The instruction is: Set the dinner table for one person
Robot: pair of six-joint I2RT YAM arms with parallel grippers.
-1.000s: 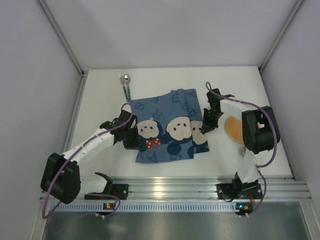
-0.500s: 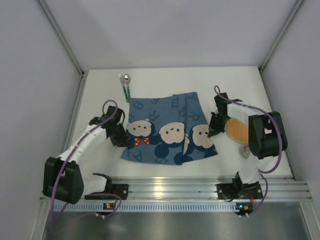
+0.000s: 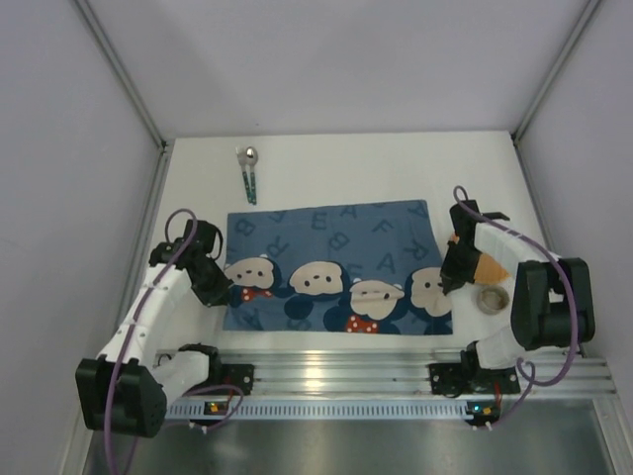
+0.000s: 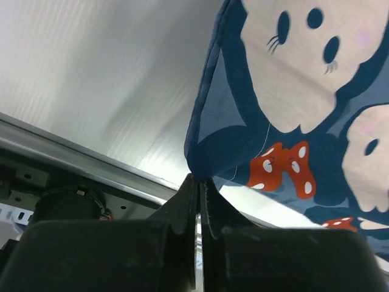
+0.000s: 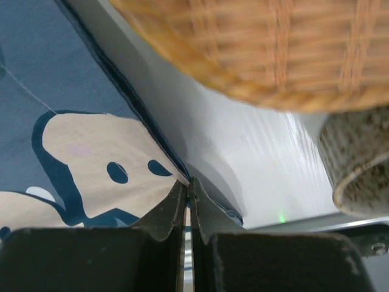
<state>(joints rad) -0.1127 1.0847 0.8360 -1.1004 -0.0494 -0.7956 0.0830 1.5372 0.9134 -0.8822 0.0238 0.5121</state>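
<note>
Counter (image 3: 326,158): white top, rail at my near edge; it carries everything, and I judge it only partly set.
Placemat (image 3: 336,262): blue mouse-print cloth at near centre, pulled taut between both arms so it lies flat.
Left fingers (image 4: 196,188): closed, pinching its left edge.
Right fingers (image 5: 185,185): closed on its near-right edge.
Wicker mat (image 5: 273,48), speckled cup (image 5: 358,164): just right of the cloth.
Spoon (image 3: 248,173): beyond the far-left corner, apart.
</note>
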